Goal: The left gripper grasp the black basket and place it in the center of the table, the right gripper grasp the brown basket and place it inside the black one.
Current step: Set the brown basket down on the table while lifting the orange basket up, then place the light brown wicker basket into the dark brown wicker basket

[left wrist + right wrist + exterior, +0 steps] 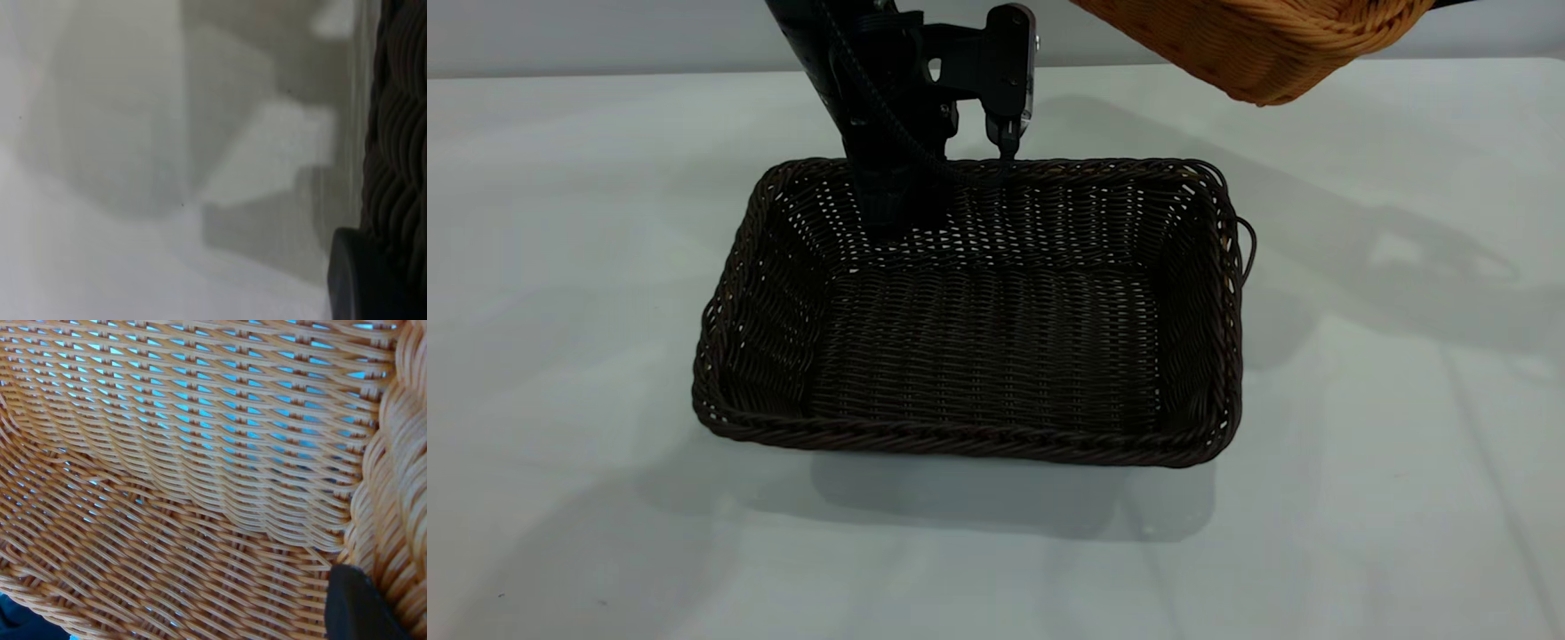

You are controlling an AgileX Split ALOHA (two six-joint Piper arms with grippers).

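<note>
The black basket [978, 338] stands upright on the table [560, 267], about mid-table. My left gripper [1005, 151] comes down onto its far braided rim and is shut on it. In the left wrist view one fingertip [363, 283] lies against that rim [400, 133]. The brown basket [1263, 44] hangs tilted in the air at the top right, above and behind the black basket's far right corner. My right gripper [393, 587] is shut on its rim, with one fingertip [360, 607] inside the weave [200, 453]. The right gripper is out of the exterior view.
Bare tabletop [133, 167] surrounds the black basket on all sides. A loose strand loop [1247, 249] sticks out at the black basket's right side. Arm and basket shadows fall on the table to the right.
</note>
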